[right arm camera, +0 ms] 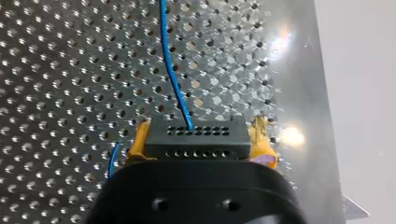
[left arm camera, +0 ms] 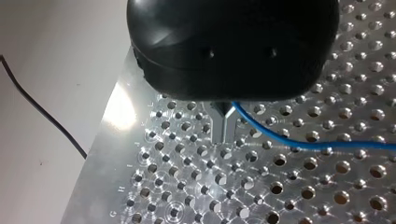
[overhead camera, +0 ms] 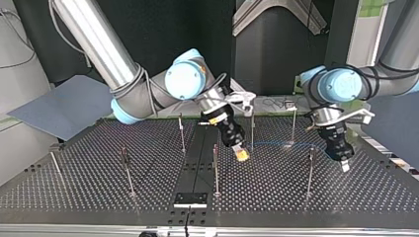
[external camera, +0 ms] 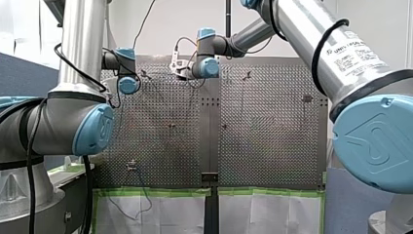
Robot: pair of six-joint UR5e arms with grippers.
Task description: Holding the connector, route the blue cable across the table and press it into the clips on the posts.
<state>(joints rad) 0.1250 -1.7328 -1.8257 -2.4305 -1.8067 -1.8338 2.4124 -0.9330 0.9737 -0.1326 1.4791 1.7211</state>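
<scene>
In the right wrist view my right gripper (right arm camera: 198, 140) is shut on a black connector (right arm camera: 195, 136), held between its yellow pads (right arm camera: 138, 142). The blue cable (right arm camera: 172, 70) leaves the connector and runs ahead over the perforated table (right arm camera: 60, 70). In the left wrist view my left gripper (left arm camera: 223, 122), black with metal fingers, is shut on the blue cable (left arm camera: 299, 143) just above the plate, near the table's edge. In the top view my right gripper (overhead camera: 240, 154) hangs near the middle and my left gripper (overhead camera: 344, 164) at the right, with the cable (overhead camera: 284, 144) low between them.
Several thin posts with clips stand on the table, among them one (overhead camera: 252, 129) beside my right gripper and one (overhead camera: 310, 173) beside my left. A black strip (overhead camera: 197, 163) runs down the table's middle to a black bracket (overhead camera: 190, 199). A thin black wire (left arm camera: 42, 116) lies off the table's edge.
</scene>
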